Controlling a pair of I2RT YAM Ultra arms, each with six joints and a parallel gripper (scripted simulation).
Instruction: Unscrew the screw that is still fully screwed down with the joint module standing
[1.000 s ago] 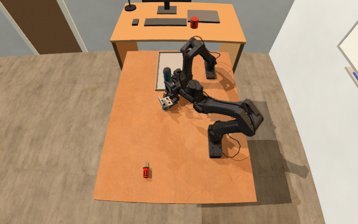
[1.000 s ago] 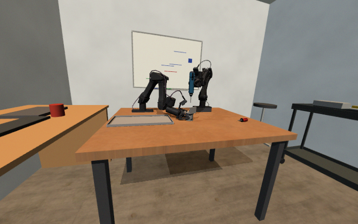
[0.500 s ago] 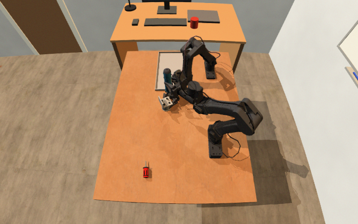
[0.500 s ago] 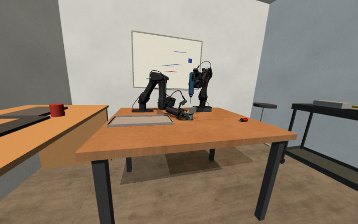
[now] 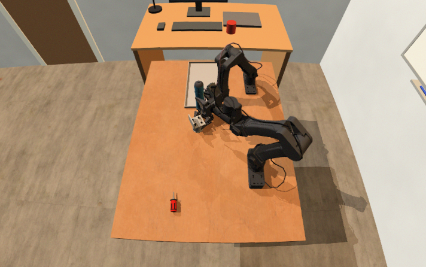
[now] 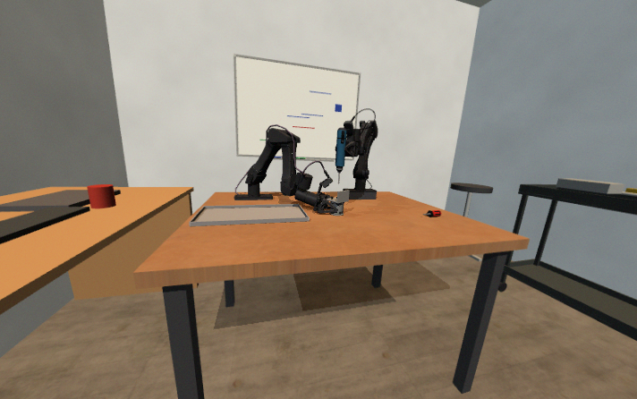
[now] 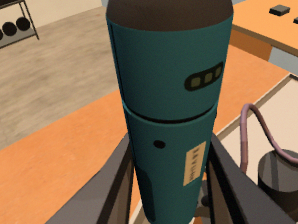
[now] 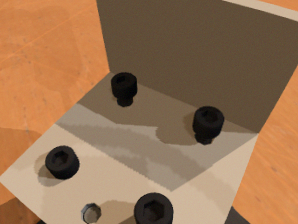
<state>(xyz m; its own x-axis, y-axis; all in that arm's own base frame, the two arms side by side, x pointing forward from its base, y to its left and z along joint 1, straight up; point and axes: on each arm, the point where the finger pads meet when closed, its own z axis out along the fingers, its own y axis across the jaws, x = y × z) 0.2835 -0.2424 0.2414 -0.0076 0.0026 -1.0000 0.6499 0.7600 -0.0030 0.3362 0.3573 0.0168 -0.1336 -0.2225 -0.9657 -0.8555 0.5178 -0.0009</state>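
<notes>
Pale walls and a wood-toned floor surround an orange-brown table (image 5: 185, 169) (image 6: 357, 237), with a whiteboard (image 6: 263, 103) on the wall behind the arms. A desk (image 5: 261, 41) (image 6: 140, 207) stands at one end, carrying a red cylinder (image 5: 231, 27) (image 6: 101, 196), a keyboard (image 5: 196, 26) and a flat grey slab (image 5: 248, 19). At the other end I see a dark stool (image 6: 471, 188) and a black cart (image 6: 582, 201). On the table, a shallow tray (image 5: 186, 91) (image 6: 249, 222) lies near the desk, and a small red screwdriver (image 5: 173, 205) (image 6: 433, 214) lies well apart from the work. My left gripper (image 5: 200, 100) (image 6: 343, 146) (image 7: 169, 138) is narrowed around the electric screwdriver (image 5: 198, 89) (image 6: 340, 150) (image 7: 172, 90), upright with its bit pointing down. From the exterior, the bit's tip hangs above the bracket (image 5: 198, 120) (image 6: 343, 196) (image 8: 200, 60), apart from it. My right gripper (image 5: 202, 119) (image 6: 335, 207) reaches in low, its fingers closed partway around the joint module (image 5: 197, 129) (image 6: 337, 214), which stands on the table. The bracket sits on top, its upright plate rising close behind two screws (image 8: 124, 86) (image 8: 208, 121) whose shanks show beneath their heads. Two more screws (image 8: 62, 162) (image 8: 153, 210) sit in front; I can't judge their depth. Both arms crowd one side of the module, and their dark parts overlap from above.
</notes>
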